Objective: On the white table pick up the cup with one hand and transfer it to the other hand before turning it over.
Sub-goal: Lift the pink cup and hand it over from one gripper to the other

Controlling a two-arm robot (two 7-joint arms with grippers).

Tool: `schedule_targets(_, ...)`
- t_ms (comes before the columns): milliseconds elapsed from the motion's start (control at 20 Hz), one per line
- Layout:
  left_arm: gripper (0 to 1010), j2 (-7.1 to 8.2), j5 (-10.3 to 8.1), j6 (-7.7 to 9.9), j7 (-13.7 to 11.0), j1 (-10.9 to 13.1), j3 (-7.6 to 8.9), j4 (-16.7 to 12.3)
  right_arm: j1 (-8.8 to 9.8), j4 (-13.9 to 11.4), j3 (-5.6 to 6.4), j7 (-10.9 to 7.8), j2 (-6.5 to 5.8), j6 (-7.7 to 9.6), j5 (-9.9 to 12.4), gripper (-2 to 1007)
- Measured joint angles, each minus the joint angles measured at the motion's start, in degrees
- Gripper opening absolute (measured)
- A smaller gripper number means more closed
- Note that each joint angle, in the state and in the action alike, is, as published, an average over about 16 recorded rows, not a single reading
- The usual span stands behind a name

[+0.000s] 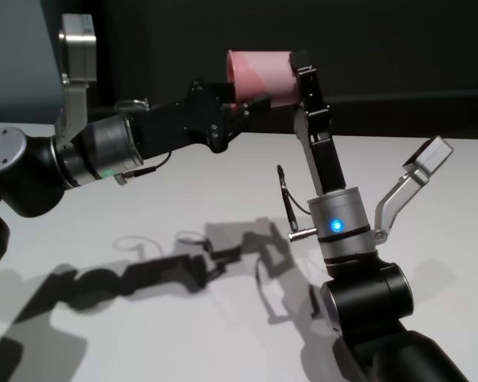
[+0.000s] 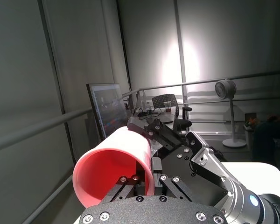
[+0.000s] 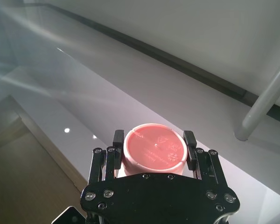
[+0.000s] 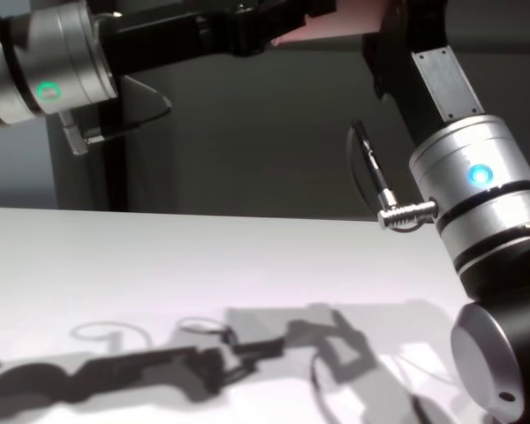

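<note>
The small salmon-pink plastic cup [image 1: 260,76], seemingly light and slick, lay sideways, being released at its rim by the left tool [image 1: 240,106] and gripped at its base by the right tool [image 3: 154,150]

Embossed marks on the cup [image 3: 155,150] base are unreadable.

white table [image 1: 223,183] bare beneath, both pincers crowding the cup [image 1: 261,76] overhead
</note>
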State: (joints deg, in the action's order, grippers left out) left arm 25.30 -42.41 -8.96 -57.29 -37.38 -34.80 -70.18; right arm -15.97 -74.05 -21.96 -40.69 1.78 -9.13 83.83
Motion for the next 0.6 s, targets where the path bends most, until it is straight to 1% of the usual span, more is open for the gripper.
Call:
schedule_targets(250,262,0.0,0.0,0.01,0.01,0.0,0.0,0.0,0.0,-0.01,0.0,-0.01,0.01,0.02,-0.02,739)
schedule_targets(600,522,0.0,0.01,0.01,0.01,0.0,0.0,0.0,0.0,-0.02,0.0,-0.01,0.01,0.04,-0.04,739)
